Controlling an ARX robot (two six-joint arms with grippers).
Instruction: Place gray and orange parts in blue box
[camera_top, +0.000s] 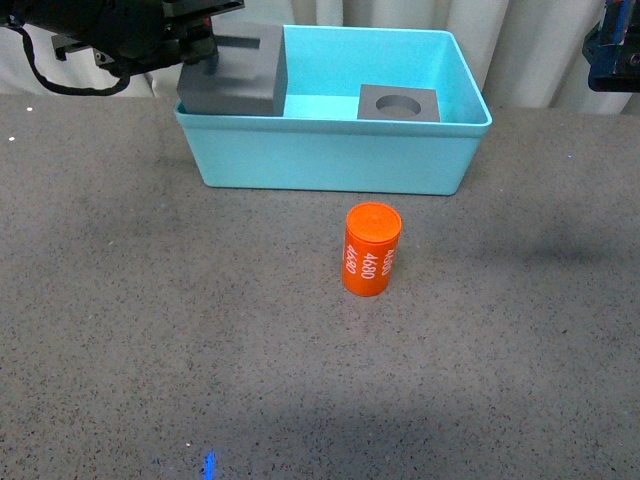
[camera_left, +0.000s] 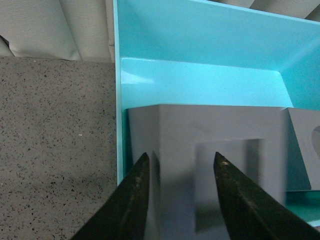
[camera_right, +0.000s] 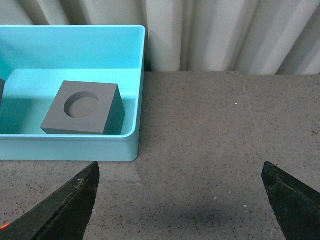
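My left gripper is opening and letting go of the gray cube with a square recess at the left end of the blue box. In the left wrist view the fingers stand apart on either side of the cube's wall beside its recess, above the box's floor. The gray cube with a round hole lies inside the box at the right; it also shows in the right wrist view. The orange cylinder printed "4680" stands on the table in front of the box. My right gripper is open and empty, above bare table right of the box.
The grey speckled table spreads all round the box and cylinder. A pale curtain hangs behind the table's far edge. Part of the right arm shows at the top right of the front view.
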